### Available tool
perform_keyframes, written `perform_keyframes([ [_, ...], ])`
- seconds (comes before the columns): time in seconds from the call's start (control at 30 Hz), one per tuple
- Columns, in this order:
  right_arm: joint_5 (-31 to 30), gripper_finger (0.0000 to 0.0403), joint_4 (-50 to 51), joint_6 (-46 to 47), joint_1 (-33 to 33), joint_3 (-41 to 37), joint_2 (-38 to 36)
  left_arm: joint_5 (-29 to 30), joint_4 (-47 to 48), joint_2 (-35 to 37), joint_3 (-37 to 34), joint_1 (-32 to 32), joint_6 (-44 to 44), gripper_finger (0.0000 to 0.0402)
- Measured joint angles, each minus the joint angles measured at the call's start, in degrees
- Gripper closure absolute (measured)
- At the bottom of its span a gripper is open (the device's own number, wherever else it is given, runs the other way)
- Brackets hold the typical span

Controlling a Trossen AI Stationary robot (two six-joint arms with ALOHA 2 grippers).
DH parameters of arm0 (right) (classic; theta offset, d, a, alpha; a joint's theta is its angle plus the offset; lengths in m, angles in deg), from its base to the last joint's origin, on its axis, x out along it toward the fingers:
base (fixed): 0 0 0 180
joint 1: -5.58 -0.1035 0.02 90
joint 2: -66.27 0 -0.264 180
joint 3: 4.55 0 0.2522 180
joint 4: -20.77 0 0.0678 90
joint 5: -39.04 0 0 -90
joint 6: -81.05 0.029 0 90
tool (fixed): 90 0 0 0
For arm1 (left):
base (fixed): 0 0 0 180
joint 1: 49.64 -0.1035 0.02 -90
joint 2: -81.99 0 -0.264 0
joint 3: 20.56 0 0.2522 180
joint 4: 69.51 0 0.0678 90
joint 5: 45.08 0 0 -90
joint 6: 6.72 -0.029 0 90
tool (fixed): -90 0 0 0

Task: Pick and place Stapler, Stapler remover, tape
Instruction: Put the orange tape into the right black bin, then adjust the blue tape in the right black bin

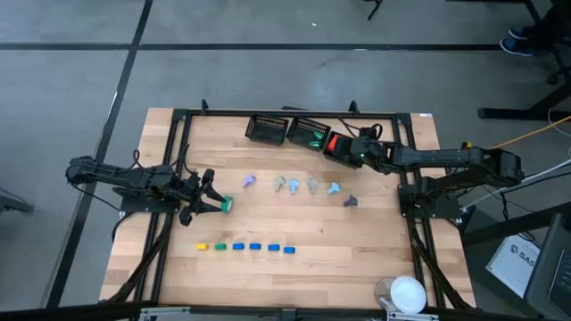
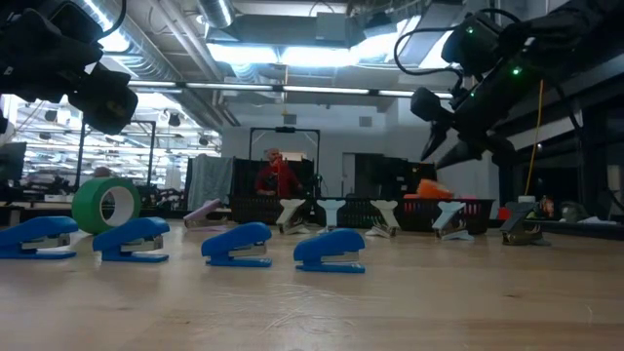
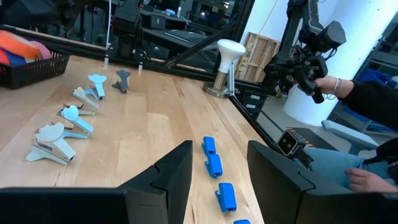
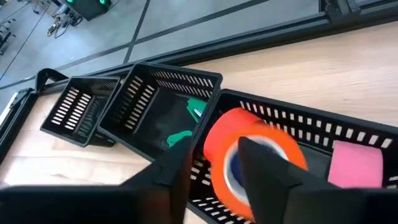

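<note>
1. Parted jaws on the right gripper (image 4: 214,149), astride the wall of the orange tape roll (image 4: 252,122); a little gap at the outer finger, so impossible to tell if gripping.
2. Roll standing on edge inside the end basket (image 4: 323,118), beside a pink block (image 4: 354,165).
3. Green pieces (image 4: 194,109) in the middle basket (image 4: 155,71).
4. Partly open jaws on the left gripper (image 3: 219,149), with nothing between.
5. Well below its fingertips, a green tape roll (image 1: 226,204), upright on the table (image 1: 357,259).
6. Nearer the front edge, a row of small staplers (image 1: 245,246), mostly blue.
7. Across the middle, pastel staple removers (image 1: 294,185), well apart from both grippers.
</note>
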Motion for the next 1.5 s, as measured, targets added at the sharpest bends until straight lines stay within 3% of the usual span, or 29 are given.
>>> perform_keyframes([
  [0.3, 0.7, 0.0197, -0.7, 0.2, 0.0, 0.0, 0.0, 0.0, 0.0, 0.0, 0.0, 0.0, 0.0, 0.0251],
  [0.63, 3.8, 0.0194, -9.1, -6.7, 0.0, 0.2, 0.0, 0.0, 0.0, 0.0, 0.0, 0.0, 0.0, 0.0251],
  [0.87, 4.8, 0.0196, 0.2, -7.9, -1.0, 5.0, 0.0, 0.0, 0.0, 0.0, 0.0, 0.0, 0.0, 0.0251],
  [1.1, 7.7, 0.0247, 16.2, -5.2, -2.0, 12.5, 0.0, 0.0, 0.0, 0.0, 0.0, 0.0, 0.0, 0.0251],
  [1.37, 14.4, 0.0384, 20.5, -1.5, -2.0, 12.9, 0.9, 0.0, 0.0, 0.0, 0.0, 0.0, 0.0, 0.0251],
  [1.5, 16.1, 0.0392, 21.7, 1.2, -1.7, 12.9, 3.8, 0.0, 0.0, 0.0, 0.0, 0.0, 0.0, 0.0251],
])
